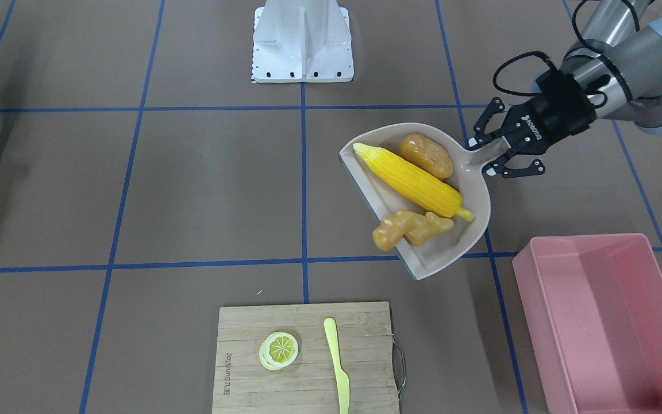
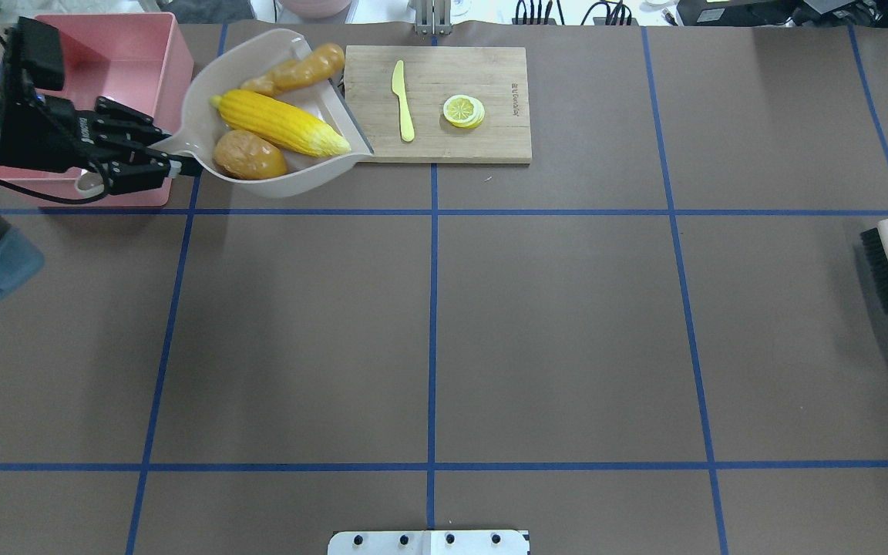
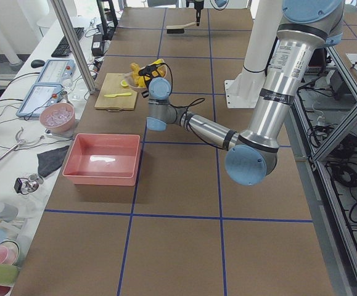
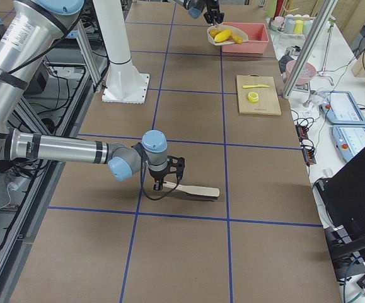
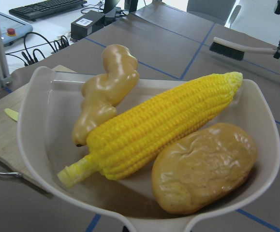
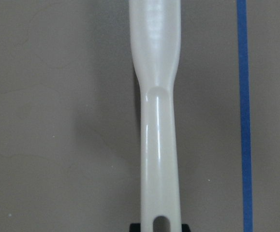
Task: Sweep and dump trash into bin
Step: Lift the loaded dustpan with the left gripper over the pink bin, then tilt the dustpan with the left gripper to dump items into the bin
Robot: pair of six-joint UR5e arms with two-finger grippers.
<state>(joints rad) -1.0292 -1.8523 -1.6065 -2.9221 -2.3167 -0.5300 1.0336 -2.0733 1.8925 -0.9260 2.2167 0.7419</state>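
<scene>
Presently the dustpan (image 1: 476,192), loaded with corn (image 1: 411,179), potato (image 1: 426,155) and ginger (image 1: 411,229), is clamped by its handle in the left gripper (image 1: 489,155). The bin (image 1: 595,322) lies lower right, whereas the pan's lip is turned lower left. The right gripper holds a brush by its handle.

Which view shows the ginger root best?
Exterior front-facing: the ginger root shows whole, one end past the dustpan lip. Left wrist is closer, but the corn cob hides part. Overhead shows it smaller; side views, too small to tell; right wrist, nothing.
</scene>
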